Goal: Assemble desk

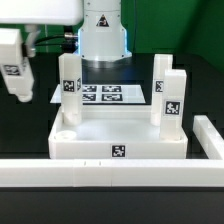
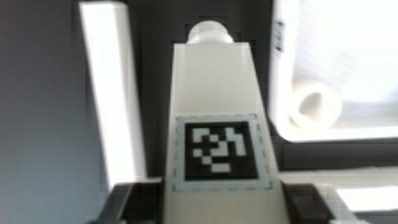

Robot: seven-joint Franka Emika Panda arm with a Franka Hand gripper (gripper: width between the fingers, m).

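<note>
step: fourth leg in transit; three legs stand upright in the tabletop (image 1: 118,138) corner sockets, so this looks like the last one
installed legs: back leg on the exterior view's left (image 1: 69,87), back leg on the exterior view's right (image 1: 160,77), front leg on the exterior view's right (image 1: 173,102)
open socket: front corner on the exterior view's left looks free, judged by leg count; socket itself is visible and empty there
claw: gripper (image 1: 19,92) clenched on the held leg (image 1: 13,62), up off the table at the exterior view's left edge
wrist check: held leg (image 2: 217,125) runs straight out from the claw, tag facing the camera, rounded peg end pointing away; finger pads barely show at the frame edge
leg vs tabletop: held leg is well apart from the tabletop, beside and above its near corner, touching nothing but the claw
wrist extras: a round socket in the tabletop rim (image 2: 320,105) shows off to one side of the leg, not lined up with the peg
next move: carry the leg over the free corner, get it vertical with peg down, centre on the socket, lower, then twist or press home
risk: peg off-centre would catch the rim; neighbouring back leg sits close to the approach path
other: marker board (image 1: 100,94) flat behind the tabletop, long white bar (image 1: 100,170) across the foreground, both out of the way
</note>
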